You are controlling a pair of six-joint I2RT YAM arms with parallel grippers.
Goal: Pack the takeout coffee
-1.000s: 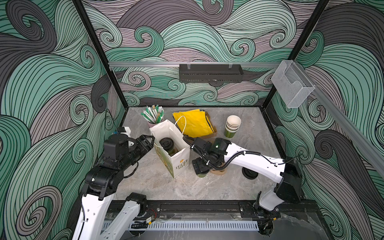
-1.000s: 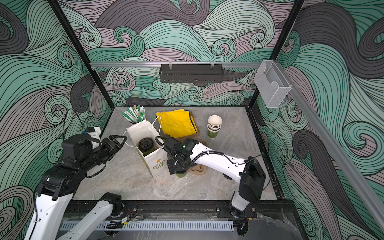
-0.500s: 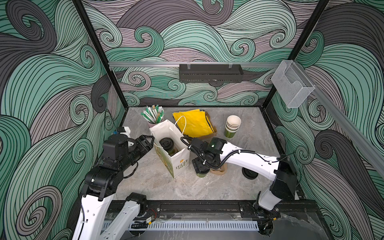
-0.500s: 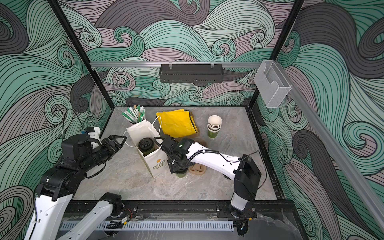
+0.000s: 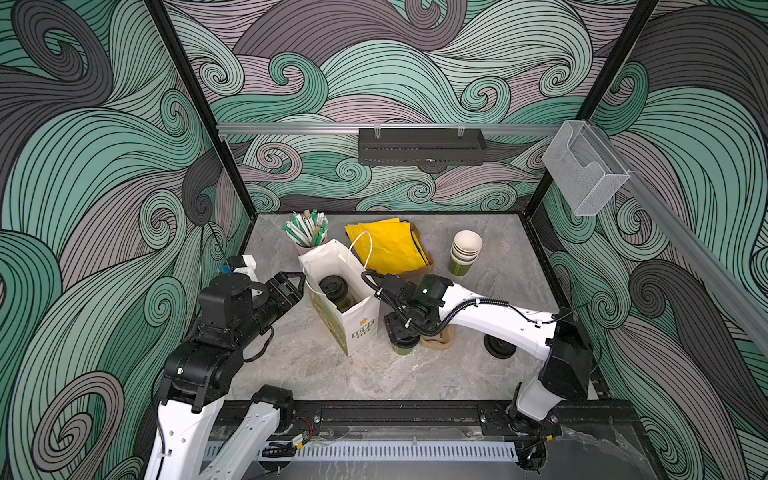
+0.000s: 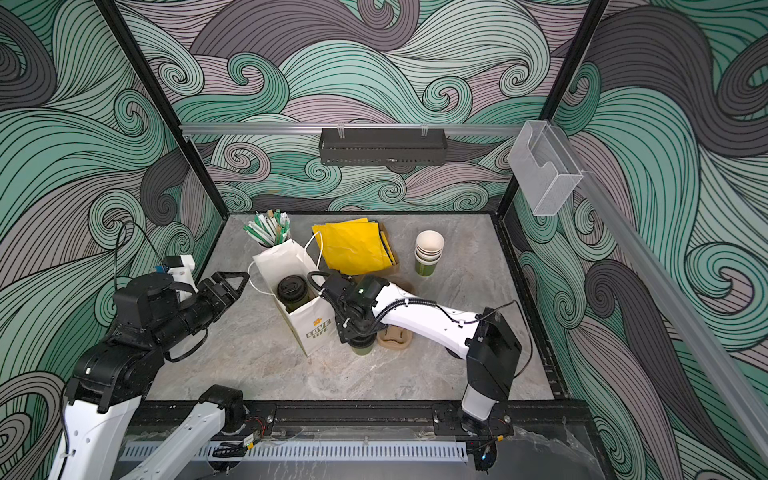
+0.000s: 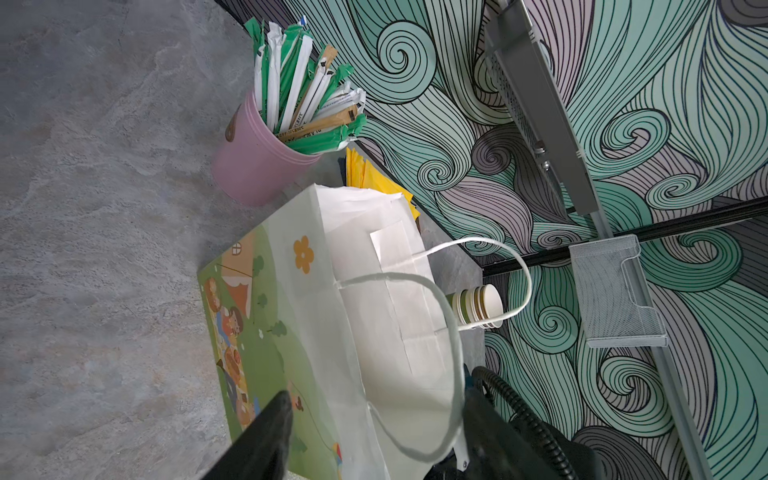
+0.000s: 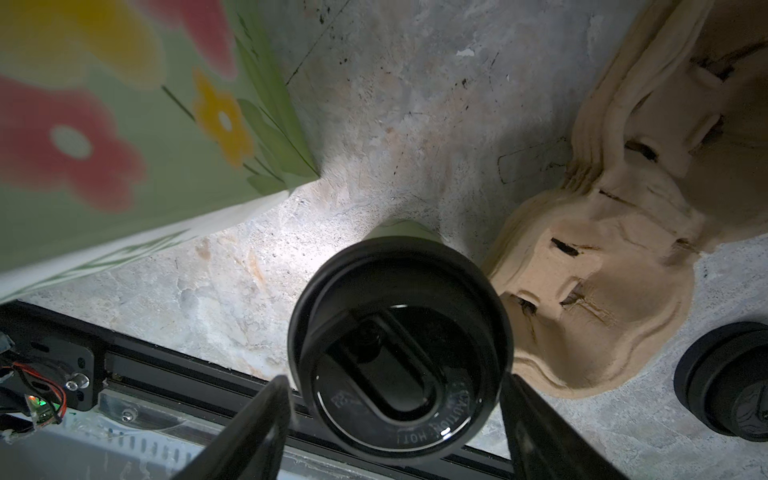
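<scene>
Takeout coffee (image 5: 401,349), lower centre in both top views, stands right of paper bag (image 5: 357,328); right gripper (image 8: 395,377) straddles its lid, grasp unclear; left gripper (image 7: 380,386) stands spread.

Field note: my left arm (image 5: 216,332) sits folded at the elbow, forearm about level, left gripper (image 5: 298,282) aimed inward, jaws parted. My right arm (image 5: 498,322) stretches toward the middle, wrist (image 5: 419,297) bent down, right gripper (image 5: 402,336) pointing downward, jaws spread wide.
</scene>
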